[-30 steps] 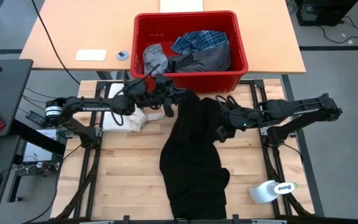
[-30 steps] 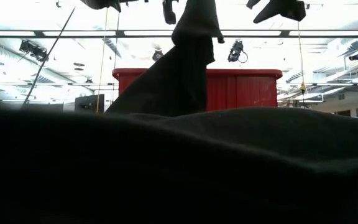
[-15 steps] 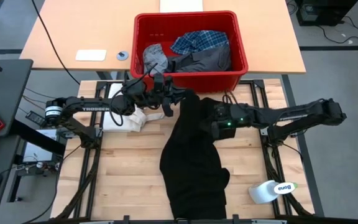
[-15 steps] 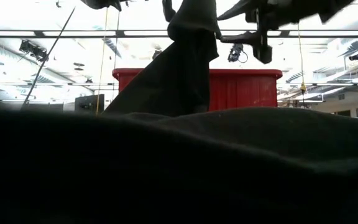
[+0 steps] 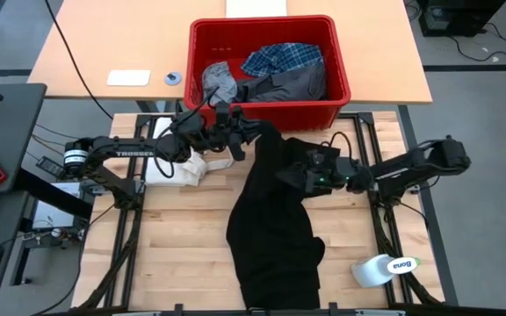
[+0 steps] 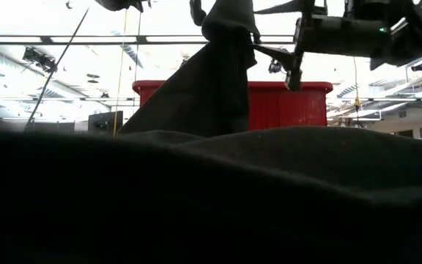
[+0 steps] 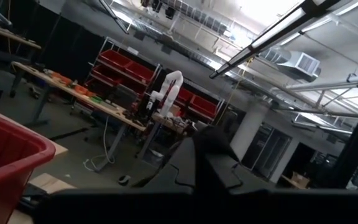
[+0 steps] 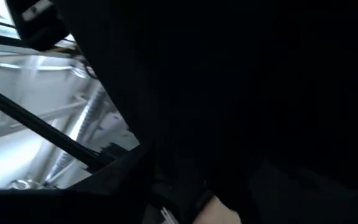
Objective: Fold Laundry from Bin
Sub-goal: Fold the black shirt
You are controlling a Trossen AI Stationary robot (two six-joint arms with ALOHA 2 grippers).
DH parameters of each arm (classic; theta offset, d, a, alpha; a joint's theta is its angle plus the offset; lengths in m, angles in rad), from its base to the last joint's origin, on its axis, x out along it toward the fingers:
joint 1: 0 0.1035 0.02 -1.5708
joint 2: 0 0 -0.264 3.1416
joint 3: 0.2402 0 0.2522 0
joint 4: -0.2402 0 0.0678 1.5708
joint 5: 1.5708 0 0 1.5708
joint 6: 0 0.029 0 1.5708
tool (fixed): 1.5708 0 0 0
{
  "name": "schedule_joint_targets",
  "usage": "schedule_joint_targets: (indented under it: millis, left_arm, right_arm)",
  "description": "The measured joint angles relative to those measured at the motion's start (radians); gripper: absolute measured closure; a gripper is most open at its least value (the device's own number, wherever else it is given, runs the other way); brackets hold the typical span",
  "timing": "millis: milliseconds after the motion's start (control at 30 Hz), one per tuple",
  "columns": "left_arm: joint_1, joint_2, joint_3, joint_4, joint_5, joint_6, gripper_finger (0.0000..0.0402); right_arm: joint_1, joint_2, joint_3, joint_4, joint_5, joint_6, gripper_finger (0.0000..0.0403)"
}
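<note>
So the work surface was a light wooden slat table (image 5: 183, 237), and right behind it sat a bigger tan desk (image 5: 104, 44). Looking level across the table, the room behind was a big open workshop with strip lights on the ceiling and red storage bins on shelves way off in the background.

The red bin (image 5: 341, 83) sat on the tan desk's near edge, right up against the wooden table. Inside it were a blue-and-white plaid shirt (image 5: 281, 57) toward the far side, a dark grey garment (image 5: 295, 85) in front of that, and a light grey piece (image 5: 218, 81) bunched at the left end.

The big black garment (image 5: 275, 228) was out of the bin. Its top was lifted up just in front of the bin, and the rest hung down and trailed across the wooden table toward the near edge, all crumpled and wider at the bottom. From the low camera it looked like a dark tent shape in front of the bin.

The left gripper (image 5: 246, 140) was clamped tight on the top of the black garment, holding it up just in front of the bin. The right gripper (image 5: 286, 178) was pressed in against the garment's right edge, a bit lower; its fingers were partly open, but couldn't tell if it had any cloth.

A cream-white cloth (image 5: 176, 167) lay under the left arm, left of the garment. A white roll (image 5: 385, 268) sat near the table's front right corner.
</note>
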Motion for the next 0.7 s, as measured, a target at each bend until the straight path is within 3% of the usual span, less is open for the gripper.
schedule_joint_targets:
  millis: [167,300,400,533,700]
  left_arm:
    - [0.000,0.000,0.000,0.002,-0.013,-0.001,0.0392]
    - [0.000,0.000,0.000,0.001,-0.015,0.001,0.0392]
    - [0.003,0.000,0.000,-0.005,-0.021,0.002,0.0392]
    - [0.003,0.000,0.000,-0.034,-0.022,0.003,0.0392]
    - [0.003,0.000,0.000,-0.072,-0.022,0.005,0.0392]
  right_arm:
    - [-0.005,0.100,0.080,0.141,-0.079,-0.025,0.0155]
    - [-0.006,0.101,0.108,0.167,-0.185,-0.016,0.0166]
    - [-0.004,0.075,0.105,0.161,-0.169,-0.026,0.0188]
    - [-0.004,0.021,0.105,0.124,-0.114,-0.059,0.0254]
    - [-0.003,-0.057,0.105,-0.091,-0.074,-0.107,0.0382]
